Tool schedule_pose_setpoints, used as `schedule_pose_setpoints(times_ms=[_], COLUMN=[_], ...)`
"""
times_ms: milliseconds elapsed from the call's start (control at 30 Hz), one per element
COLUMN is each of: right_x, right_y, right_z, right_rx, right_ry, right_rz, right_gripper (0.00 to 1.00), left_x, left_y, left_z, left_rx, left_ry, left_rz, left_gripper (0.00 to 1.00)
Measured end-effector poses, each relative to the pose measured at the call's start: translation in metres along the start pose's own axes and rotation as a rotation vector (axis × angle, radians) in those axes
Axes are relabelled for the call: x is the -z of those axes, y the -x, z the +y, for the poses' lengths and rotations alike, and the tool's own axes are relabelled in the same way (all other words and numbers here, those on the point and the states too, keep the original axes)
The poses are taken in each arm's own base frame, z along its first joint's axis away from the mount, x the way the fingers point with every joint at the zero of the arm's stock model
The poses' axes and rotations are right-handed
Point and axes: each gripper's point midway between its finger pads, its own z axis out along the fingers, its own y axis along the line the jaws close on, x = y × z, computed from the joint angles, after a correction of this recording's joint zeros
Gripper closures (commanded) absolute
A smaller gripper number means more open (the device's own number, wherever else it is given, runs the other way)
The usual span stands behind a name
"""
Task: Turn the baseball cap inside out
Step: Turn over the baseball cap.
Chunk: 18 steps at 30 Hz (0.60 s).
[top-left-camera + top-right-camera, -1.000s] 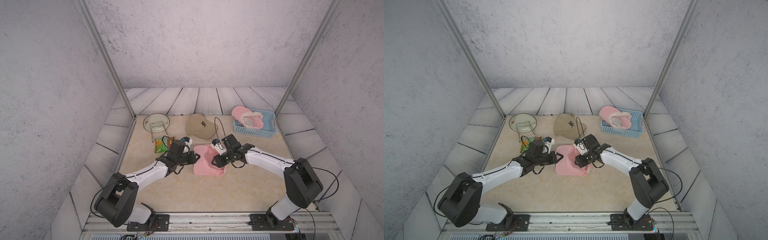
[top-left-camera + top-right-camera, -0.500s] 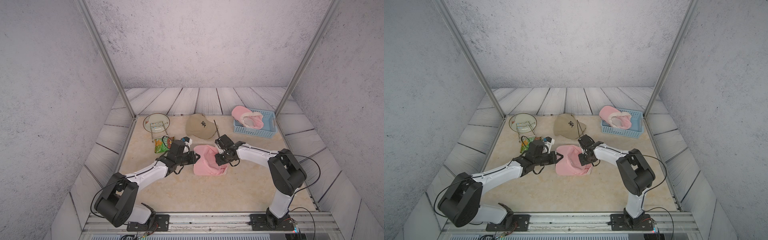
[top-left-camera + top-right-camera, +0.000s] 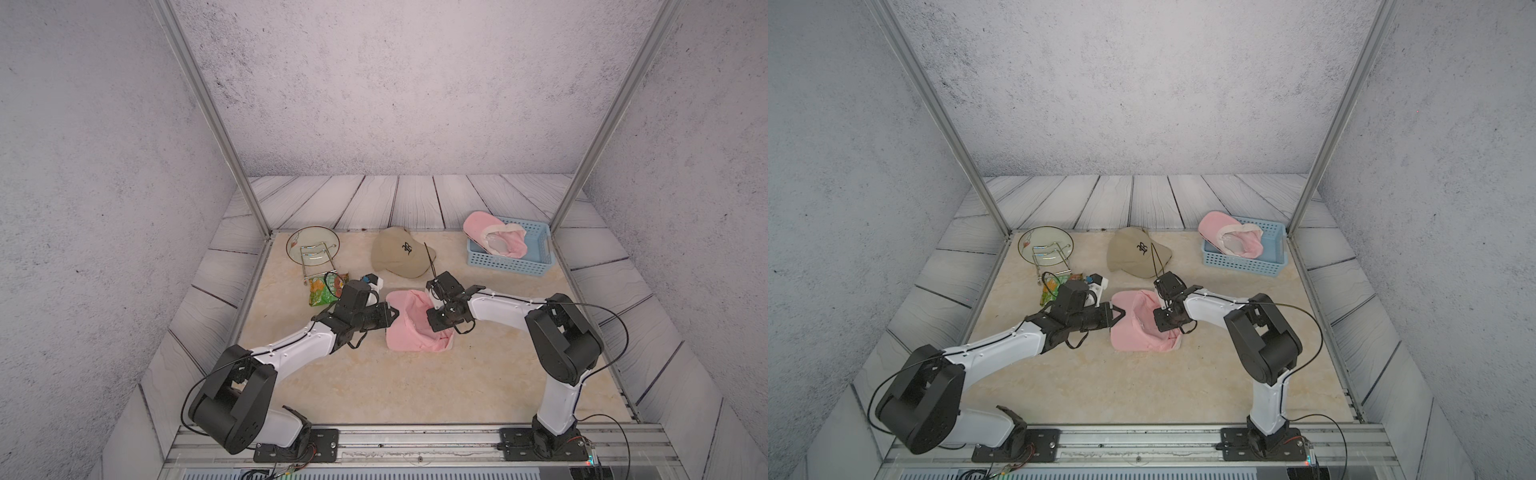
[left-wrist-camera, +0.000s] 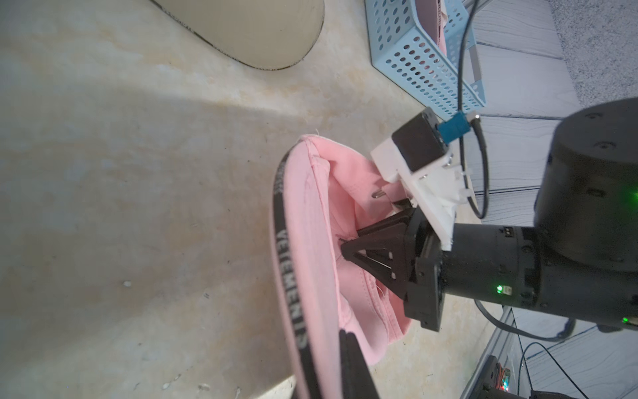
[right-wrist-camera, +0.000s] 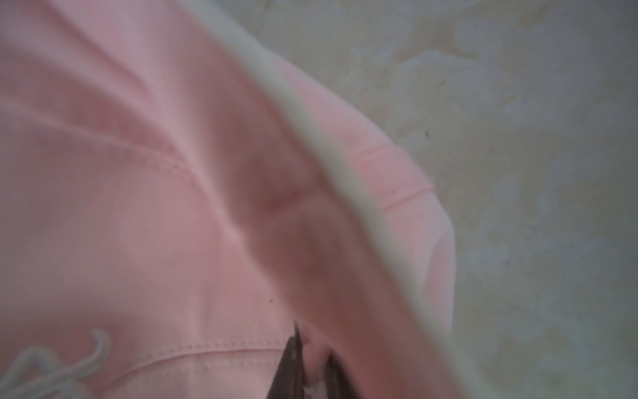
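Plainly, slippage is the risk: the right pincer (image 4: pixel 345 249), jaws pinched together on a fold of lining, may lose that thin fabric when it pulls outward, or tug the pink cap (image 3: pixel 405 338) out of the left pincer (image 3: pixel 392 312), which is clamped on the rim. The crown wraps around the right pincer, and the rim band passes between the left one's jaws.

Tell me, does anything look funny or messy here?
Yes. The middle pink cap is scrunched and stretched open between the left gripper, pinching its edge, and the right gripper, nipping cloth inside it. A second pink cap flops over the blue basket rim with its whitish inside showing.
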Motion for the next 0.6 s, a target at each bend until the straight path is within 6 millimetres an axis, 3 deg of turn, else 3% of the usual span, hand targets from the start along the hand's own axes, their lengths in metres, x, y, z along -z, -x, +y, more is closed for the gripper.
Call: schedule_pose_setpoints(times_ms=[133, 267, 333, 600], right_x=[0.028, 0.08, 0.095, 0.097], right_y=[0.004, 0.028, 0.032, 0.019], right_z=[0.013, 0.022, 0.021, -0.023], right_rx=[0.001, -0.013, -0.039, -0.283], right_ry=[0.166, 0.395, 0.484, 0.6], right_rz=[-0.066, -0.225, -0.277, -0.305], right_gripper=[1.0, 1.0, 1.0, 1.0], left_x=[0.004, 0.009, 0.01, 0.011], left_y=[0.001, 0.005, 0.008, 0.013], left_z=[0.011, 0.025, 0.026, 0.011], left_rx=[0.03, 0.055, 0.059, 0.052], left_ry=[0.053, 0.102, 0.104, 0.038], left_rz=[-0.009, -0.021, -0.026, -0.015], left_gripper=[1.0, 1.0, 1.0, 1.0])
